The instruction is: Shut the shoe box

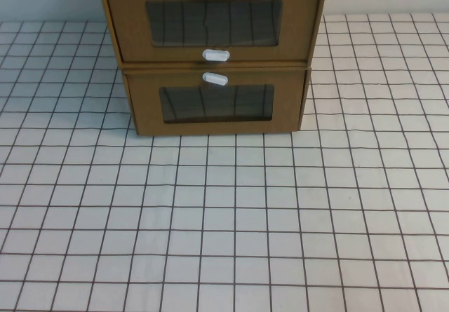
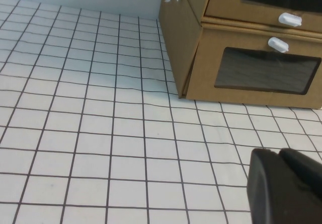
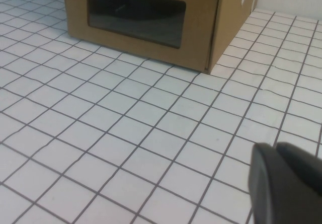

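Shoe box [image 1: 214, 23]; end effectors L [image 2: 285, 189], R [image 3: 288, 183] over tabletop [image 2: 100, 133], wrist-cam only

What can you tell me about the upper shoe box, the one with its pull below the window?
The shoe box is brown cardboard, drawer-style, its front panel carrying a dark clear window and a small white pull beneath. It sits stacked squarely on the lower box, at the far side of the grid-patterned table. Its front looks nearly flush. Nothing else touches it: the left gripper and right gripper hang well short of both boxes.
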### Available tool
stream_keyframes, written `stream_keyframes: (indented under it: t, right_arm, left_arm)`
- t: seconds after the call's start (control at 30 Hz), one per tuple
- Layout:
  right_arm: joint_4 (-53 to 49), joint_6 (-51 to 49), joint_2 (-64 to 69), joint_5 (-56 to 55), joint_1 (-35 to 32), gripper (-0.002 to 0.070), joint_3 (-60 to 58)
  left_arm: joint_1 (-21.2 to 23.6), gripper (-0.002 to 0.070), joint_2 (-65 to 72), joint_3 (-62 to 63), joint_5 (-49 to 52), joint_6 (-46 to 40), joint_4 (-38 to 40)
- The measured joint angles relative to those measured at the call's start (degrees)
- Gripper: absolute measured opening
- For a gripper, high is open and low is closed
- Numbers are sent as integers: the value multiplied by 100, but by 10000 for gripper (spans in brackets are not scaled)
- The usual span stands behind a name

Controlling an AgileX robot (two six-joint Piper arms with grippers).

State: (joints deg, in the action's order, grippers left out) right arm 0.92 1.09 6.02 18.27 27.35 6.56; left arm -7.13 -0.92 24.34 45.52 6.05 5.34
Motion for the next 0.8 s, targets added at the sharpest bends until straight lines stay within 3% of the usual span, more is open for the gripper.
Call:
stream_keyframes:
  t: [0.37,0.67,0.8]
  right_arm:
    - [0,0,0,0,0,-13,0]
    - [0,0,0,0,0,-13,0]
    - [0,0,0,0,0,-13,0]
  left_arm:
    - [0,-5,0,-11,-75,0,-205]
    - [0,-5,0,-1408,-2390,-20,-819]
    - [0,-5,0,-2146,-2707,-22,-835]
